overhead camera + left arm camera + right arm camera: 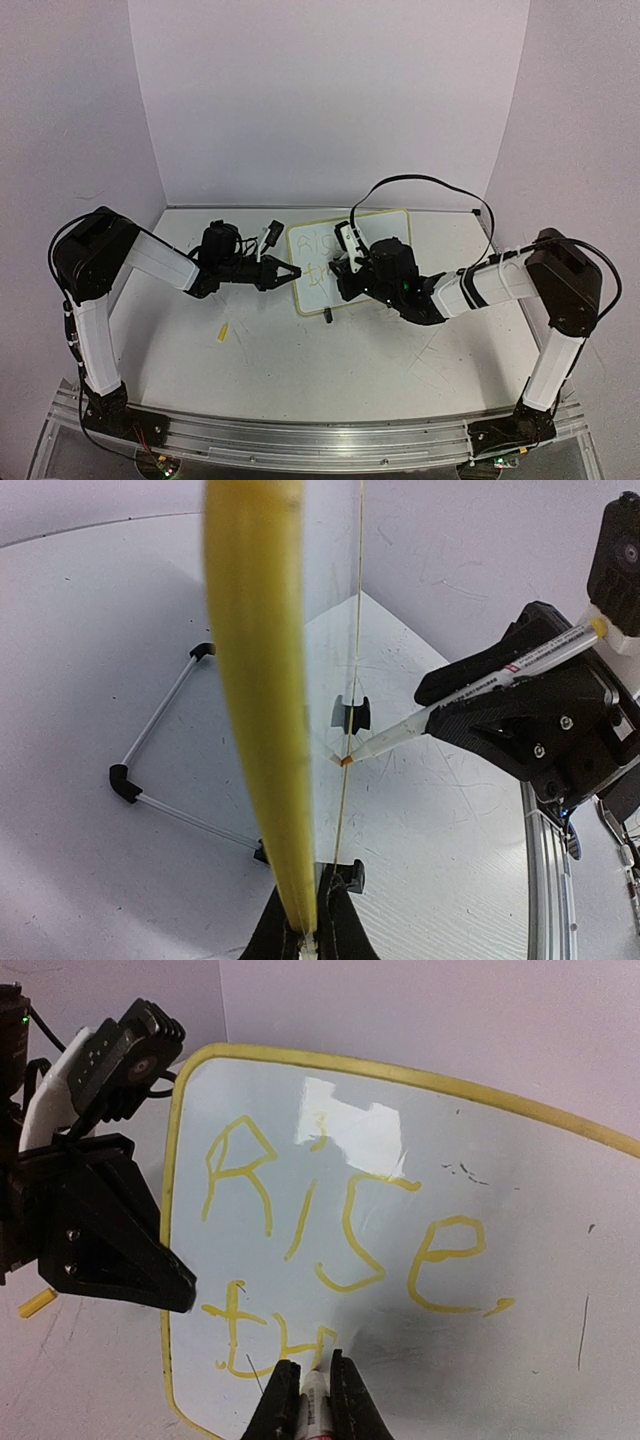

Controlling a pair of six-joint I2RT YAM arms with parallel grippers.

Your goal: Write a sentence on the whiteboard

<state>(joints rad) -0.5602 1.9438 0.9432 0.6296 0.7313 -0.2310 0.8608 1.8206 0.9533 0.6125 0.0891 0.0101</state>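
Observation:
The whiteboard (pixel 375 232) stands tilted at the back middle of the table, its face (pixel 400 1210) carrying yellow writing, "Rise," over "th". My left gripper (pixel 291 272) is shut on the board's left yellow rim (pixel 262 730), seen edge-on in the left wrist view. My right gripper (pixel 315 1365) is shut on a white marker (pixel 314 1405), whose tip touches the board just right of the "h". In the left wrist view the marker (pixel 480 685) slants down to the board from the right gripper's black body (pixel 545 715).
A small yellow marker cap (pixel 223 333) lies on the table left of centre. The board's wire stand with black feet (pixel 125 782) rests behind it. A black cable (pixel 430 180) loops over the right arm. White walls close the back and sides.

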